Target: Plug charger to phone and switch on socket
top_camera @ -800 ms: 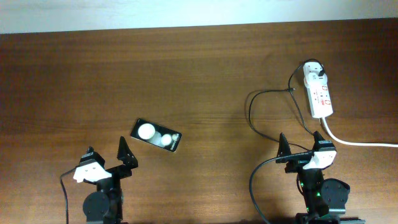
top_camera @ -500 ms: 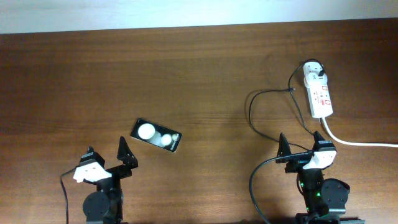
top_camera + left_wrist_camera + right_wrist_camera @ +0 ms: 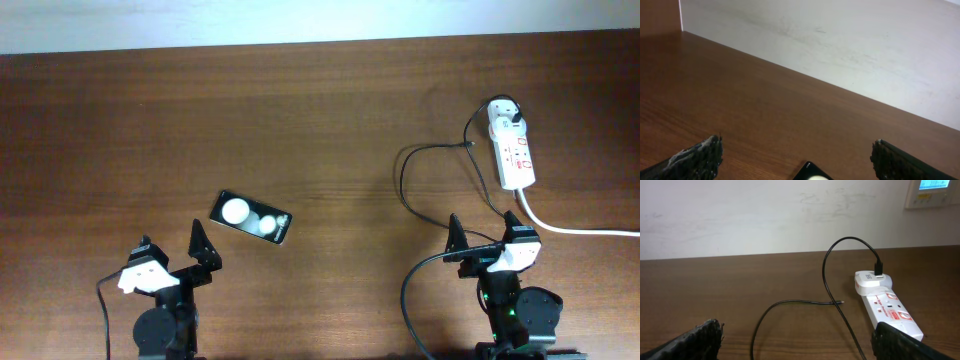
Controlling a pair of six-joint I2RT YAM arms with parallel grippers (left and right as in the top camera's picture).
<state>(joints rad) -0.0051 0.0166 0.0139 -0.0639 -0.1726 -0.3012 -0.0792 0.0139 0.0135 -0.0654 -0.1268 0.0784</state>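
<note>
The black phone [image 3: 250, 218] lies flat and slanted on the wooden table, left of centre, with two white glares on its face. Only its corner [image 3: 810, 176] shows in the left wrist view. My left gripper [image 3: 172, 250] [image 3: 795, 155] is open and empty, just in front of the phone. The white socket [image 3: 515, 150] [image 3: 890, 310] lies at the far right with the adapter [image 3: 508, 118] [image 3: 872, 281] plugged in. The thin black charger cable [image 3: 402, 180] [image 3: 800, 300] loops over the table, and its plug tip [image 3: 471, 146] [image 3: 841, 301] lies loose left of the socket. My right gripper [image 3: 485, 238] [image 3: 796, 337] is open and empty.
The socket's thick white cord [image 3: 580, 228] runs off to the right edge. A light wall borders the table's far side. A wall control panel [image 3: 932, 192] shows at the top right of the right wrist view.
</note>
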